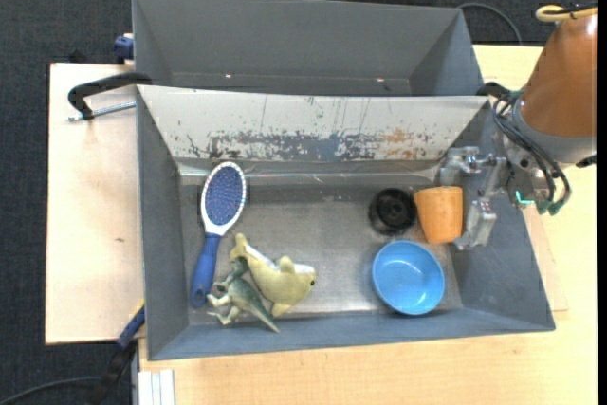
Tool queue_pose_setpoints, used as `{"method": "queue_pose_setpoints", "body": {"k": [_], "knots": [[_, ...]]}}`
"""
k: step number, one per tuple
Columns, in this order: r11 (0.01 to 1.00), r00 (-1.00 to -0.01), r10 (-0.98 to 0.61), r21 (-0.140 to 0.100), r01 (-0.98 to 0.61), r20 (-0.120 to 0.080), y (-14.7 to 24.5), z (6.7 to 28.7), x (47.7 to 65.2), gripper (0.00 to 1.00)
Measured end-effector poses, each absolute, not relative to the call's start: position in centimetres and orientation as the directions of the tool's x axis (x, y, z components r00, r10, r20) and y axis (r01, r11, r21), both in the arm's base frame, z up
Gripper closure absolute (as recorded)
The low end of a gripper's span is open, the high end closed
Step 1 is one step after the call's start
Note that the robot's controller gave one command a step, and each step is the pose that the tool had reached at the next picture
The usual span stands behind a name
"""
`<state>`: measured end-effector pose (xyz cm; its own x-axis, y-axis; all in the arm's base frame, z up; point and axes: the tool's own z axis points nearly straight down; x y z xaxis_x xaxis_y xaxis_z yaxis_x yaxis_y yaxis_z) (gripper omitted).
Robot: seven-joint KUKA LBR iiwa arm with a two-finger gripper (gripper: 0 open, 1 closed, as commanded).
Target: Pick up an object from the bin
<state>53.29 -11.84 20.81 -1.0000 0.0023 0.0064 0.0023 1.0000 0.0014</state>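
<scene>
My gripper is low against the bin's right wall. An orange cup stands right beside it on its left, touching or nearly touching it. A small black round thing lies just left of the cup. A blue bowl sits open side up in front of the cup, near the bin's front right corner.
A blue hairbrush lies along the left side of the bin floor. Next to it, at the front left, is a small heap of toy dinosaurs, yellowish and green. The arm with its orange cover comes in over the right rim.
</scene>
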Motion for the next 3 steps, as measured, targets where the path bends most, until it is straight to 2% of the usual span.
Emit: {"method": "queue_pose_setpoints", "body": {"k": [1,2,3], "knots": [[0.972,-0.972,0.235,0.004,0.235,-0.014,-14.0,11.4,55.0,0.00],[0.926,-0.926,0.377,0.006,0.377,-0.016,-12.1,7.8,58.5,0.00],[0.925,-0.925,0.379,0.001,0.379,-0.005,-12.2,7.5,58.1,1.00]]}}
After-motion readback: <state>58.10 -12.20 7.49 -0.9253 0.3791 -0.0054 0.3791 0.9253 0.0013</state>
